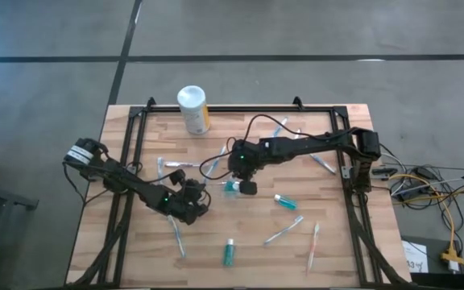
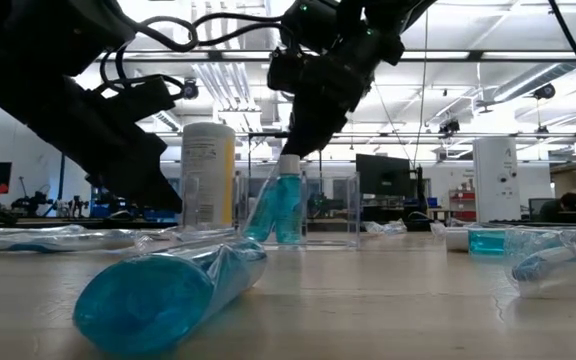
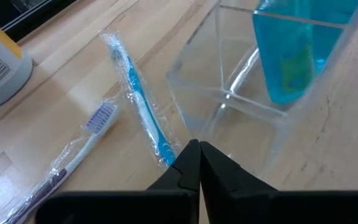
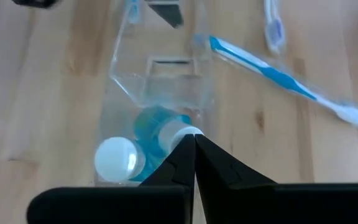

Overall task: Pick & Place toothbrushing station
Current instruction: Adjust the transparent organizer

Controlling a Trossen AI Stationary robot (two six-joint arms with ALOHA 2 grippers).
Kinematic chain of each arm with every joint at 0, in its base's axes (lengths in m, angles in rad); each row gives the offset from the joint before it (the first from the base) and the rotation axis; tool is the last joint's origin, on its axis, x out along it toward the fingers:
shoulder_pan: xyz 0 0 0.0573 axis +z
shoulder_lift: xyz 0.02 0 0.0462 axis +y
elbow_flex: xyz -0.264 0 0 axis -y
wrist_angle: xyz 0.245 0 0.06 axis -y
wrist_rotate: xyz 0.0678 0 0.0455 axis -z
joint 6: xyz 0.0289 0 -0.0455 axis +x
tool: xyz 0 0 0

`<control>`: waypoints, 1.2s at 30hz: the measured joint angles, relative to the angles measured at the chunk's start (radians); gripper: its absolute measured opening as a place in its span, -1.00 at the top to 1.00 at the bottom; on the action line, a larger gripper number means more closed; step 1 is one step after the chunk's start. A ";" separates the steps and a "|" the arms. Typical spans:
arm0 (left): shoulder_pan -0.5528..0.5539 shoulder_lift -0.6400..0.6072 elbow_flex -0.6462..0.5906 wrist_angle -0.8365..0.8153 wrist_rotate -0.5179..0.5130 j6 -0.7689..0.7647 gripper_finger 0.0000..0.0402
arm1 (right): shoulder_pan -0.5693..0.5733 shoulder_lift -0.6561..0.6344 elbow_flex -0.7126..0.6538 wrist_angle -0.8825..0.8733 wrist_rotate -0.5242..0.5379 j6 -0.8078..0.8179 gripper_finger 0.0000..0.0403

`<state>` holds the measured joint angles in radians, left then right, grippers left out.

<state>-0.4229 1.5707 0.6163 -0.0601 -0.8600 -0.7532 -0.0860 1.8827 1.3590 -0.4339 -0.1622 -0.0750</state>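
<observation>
A clear square cup (image 4: 166, 81) stands on the wooden table, a little left of its middle. Inside it leans one teal tube, its white cap (image 4: 114, 158) up. My right gripper (image 4: 193, 138) is over the cup, shut and empty beside a second teal tube (image 2: 286, 210) whose body reaches down inside the cup. My left gripper (image 3: 197, 146) comes from the table's left, its shut fingertips at the cup's wall (image 3: 229, 99). Two wrapped toothbrushes, a blue one (image 3: 142, 106) and a white one (image 3: 86, 143), lie flat on the table beside the cup. My left gripper has a rim corner of the clear cup (image 3: 190, 134) running in between its shut fingertips. It comes slanting down from the table's left. The cup stands on the table. My right gripper has its two shut, empty fingertips beside the teal tube's white cap (image 4: 182, 132), slanting down from above. The tube stands cap up, its teal body (image 4: 154, 127) inside the cup.
A white canister with a yellow label (image 1: 192, 109) stands at the far edge. Loose teal tubes (image 1: 229, 254) (image 1: 285, 202) and wrapped toothbrushes (image 1: 284, 234) (image 1: 313, 246) (image 1: 176, 234) lie toward the near edge. Black frame rails (image 1: 127, 161) border the table.
</observation>
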 joint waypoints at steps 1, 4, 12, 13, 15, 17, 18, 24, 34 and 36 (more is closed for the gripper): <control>0.003 0.000 0.000 0.000 0.000 0.000 0.96 | 0.002 0.002 0.003 -0.001 -0.003 0.000 0.96; 0.009 0.000 0.000 0.000 0.000 0.002 0.95 | 0.007 0.011 0.014 -0.001 -0.004 -0.003 0.96; 0.025 0.068 -0.001 0.103 0.029 0.064 0.97 | 0.042 0.013 0.035 0.003 -0.008 -0.013 0.96; 0.030 0.085 -0.001 0.125 0.037 0.078 0.97 | 0.046 0.013 0.038 0.003 -0.008 -0.012 0.96; 0.039 0.117 -0.001 0.163 0.038 0.091 0.96 | 0.056 0.013 0.041 0.003 -0.008 -0.012 0.96; 0.045 0.137 0.000 0.183 0.039 0.097 0.96 | 0.065 0.013 0.042 0.003 -0.008 -0.008 0.96; 0.048 0.143 0.000 0.182 0.039 0.097 0.96 | 0.069 0.013 0.042 0.002 -0.008 -0.007 0.96; 0.049 0.147 0.002 0.185 0.035 0.098 0.98 | 0.087 0.011 0.041 -0.007 -0.007 0.010 0.96; 0.053 0.147 0.002 0.193 0.034 0.106 0.97 | 0.117 0.011 0.039 -0.001 0.000 0.015 0.96; 0.053 0.147 0.002 0.195 0.033 0.106 0.97 | 0.120 0.011 0.039 0.005 0.007 0.016 0.96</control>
<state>-0.3698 1.7176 0.6186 0.1345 -0.8272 -0.6476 0.0338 1.8942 1.3979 -0.4285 -0.1554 -0.0593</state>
